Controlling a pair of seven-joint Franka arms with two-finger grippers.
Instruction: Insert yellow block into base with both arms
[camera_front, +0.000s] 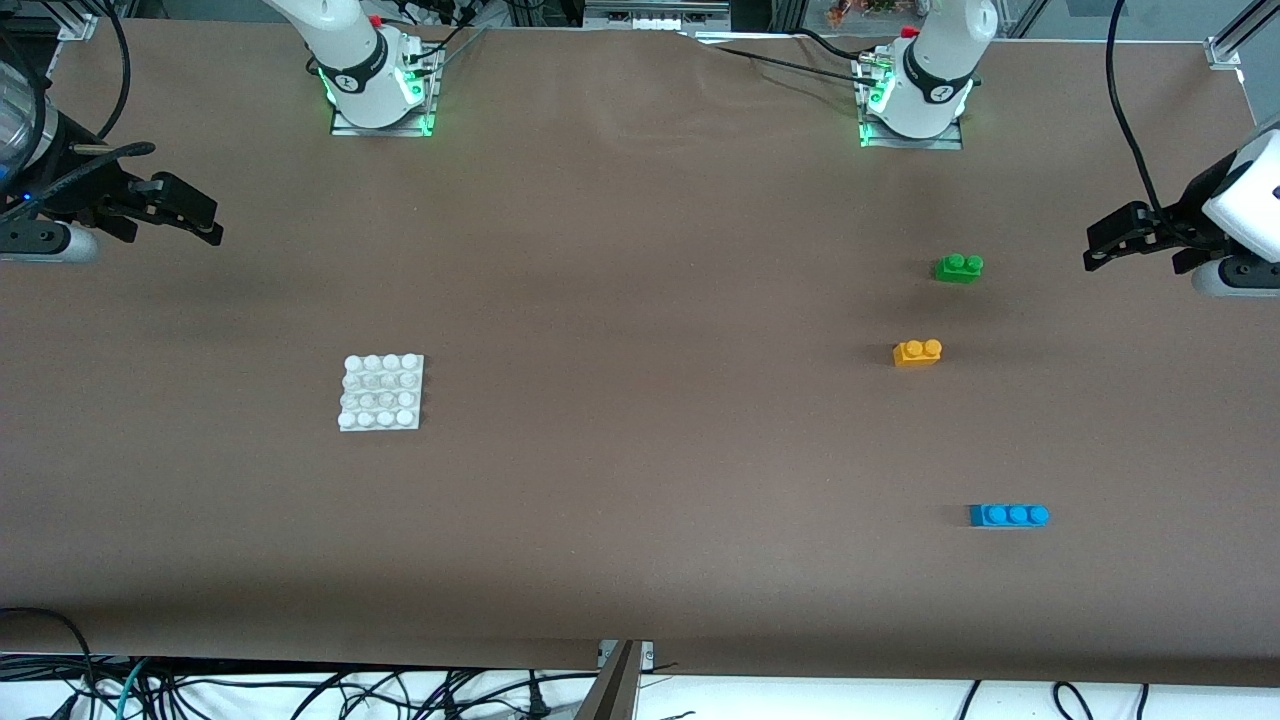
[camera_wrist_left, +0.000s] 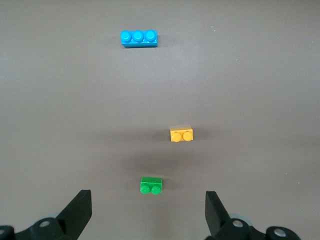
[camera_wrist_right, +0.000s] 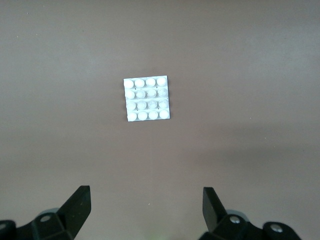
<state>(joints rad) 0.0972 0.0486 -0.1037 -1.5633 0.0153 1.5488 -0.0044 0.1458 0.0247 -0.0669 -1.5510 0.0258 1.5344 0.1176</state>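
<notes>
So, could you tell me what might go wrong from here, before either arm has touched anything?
1. The green brick lies close beside the yellow block, so the open left hand might nudge or pick the wrong one.
2. The white base lies loose on the table, toward the right arm's end; unless the open right hand steadies it, it may slide when the block is pressed in.

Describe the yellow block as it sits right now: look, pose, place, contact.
The yellow block is a small orange-yellow brick, plastic by its look, with two round studs on top. It lies studs up on the brown table toward the left arm's end, between the green brick and the blue brick, apart from both. Nothing touches it but the table.
</notes>
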